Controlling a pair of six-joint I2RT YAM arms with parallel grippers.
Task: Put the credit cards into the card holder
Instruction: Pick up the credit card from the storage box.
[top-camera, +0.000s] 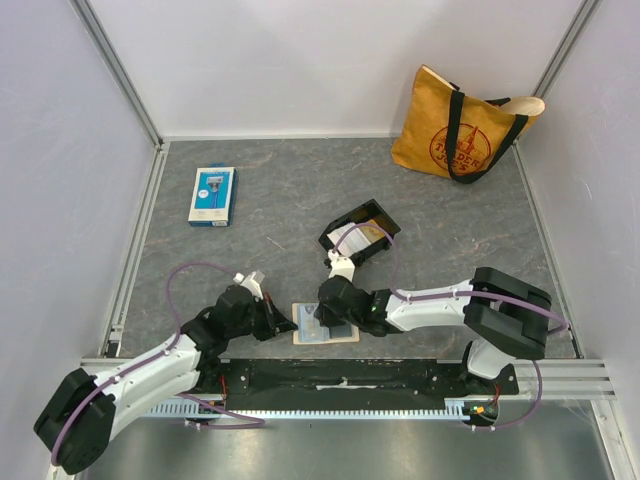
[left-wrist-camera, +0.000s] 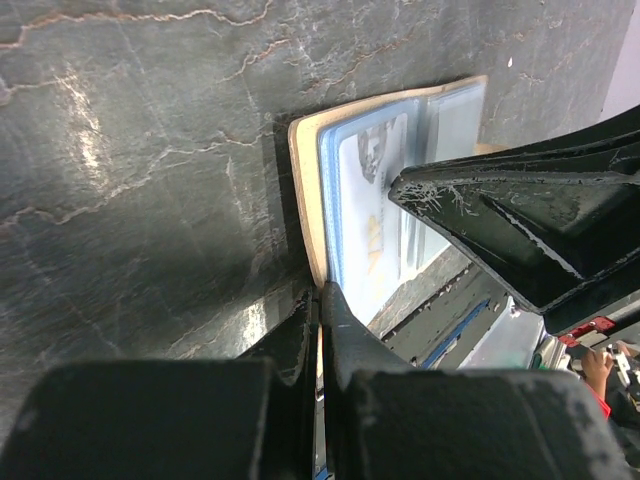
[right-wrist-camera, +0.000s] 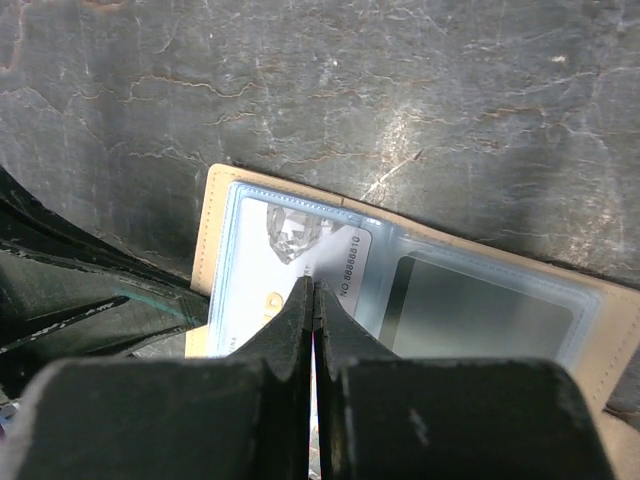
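The tan card holder (top-camera: 308, 336) lies open on the table near the front edge, its clear sleeves facing up. A white card (right-wrist-camera: 265, 255) with a diamond picture sits in the left sleeve, and a dark grey card (right-wrist-camera: 470, 310) in the right one. My left gripper (left-wrist-camera: 320, 292) is shut on the holder's tan edge (left-wrist-camera: 303, 170); it also shows in the top view (top-camera: 287, 324). My right gripper (right-wrist-camera: 314, 285) is shut with nothing between its fingers, its tips resting on the white card; it also shows in the top view (top-camera: 332, 316). More cards (top-camera: 358, 240) lie in a small black tray (top-camera: 377, 209) behind it.
A blue-and-white flat package (top-camera: 212, 195) lies at the back left. A yellow tote bag (top-camera: 462, 125) leans in the back right corner. White walls with metal rails close the table in on three sides. My two grippers are close together over the holder.
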